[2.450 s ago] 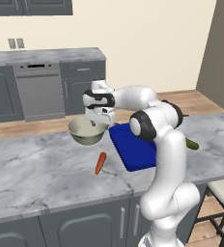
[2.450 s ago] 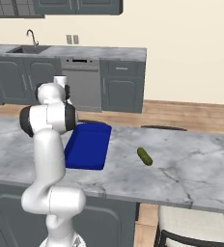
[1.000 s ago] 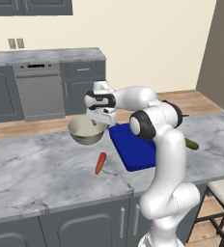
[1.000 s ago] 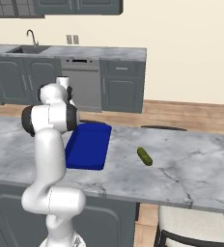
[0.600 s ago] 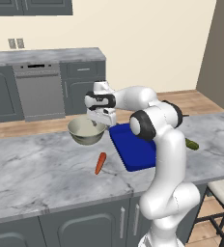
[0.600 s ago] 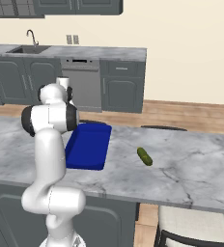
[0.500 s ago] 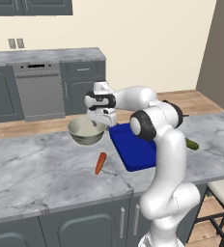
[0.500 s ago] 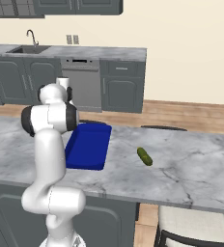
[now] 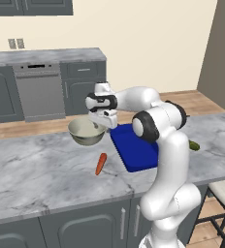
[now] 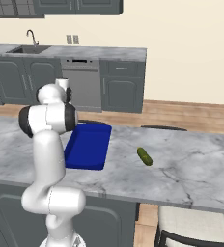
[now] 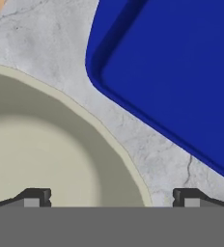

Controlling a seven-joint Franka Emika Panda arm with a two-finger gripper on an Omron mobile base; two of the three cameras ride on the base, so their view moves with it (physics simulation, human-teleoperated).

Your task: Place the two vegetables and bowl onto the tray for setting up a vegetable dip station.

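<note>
You have a long grey marbled stone counter (image 9: 41, 169) in front of you, carrying everything in the task. On it the shallow rectangular deep-blue tray (image 9: 134, 150) with low raised edges lies bare, partly behind the white arm. Just to its left stands the round silvery-grey metal bowl (image 9: 86, 132) with a pale beige-green inside, close to the tray's corner but with a strip of counter between them, as your hand view shows (image 11: 147, 144). Your two-finger gripper (image 9: 104, 127) hangs over the bowl's tray-side rim, jaws spread wide, one tip over the bowl's inside and the other outside the rim, gripping nothing. The small tapered orange carrot (image 9: 100, 163) lies on the counter in front of the bowl, apart from it. The small oblong dark green cucumber (image 10: 144, 156) lies well to the right of the tray.
</note>
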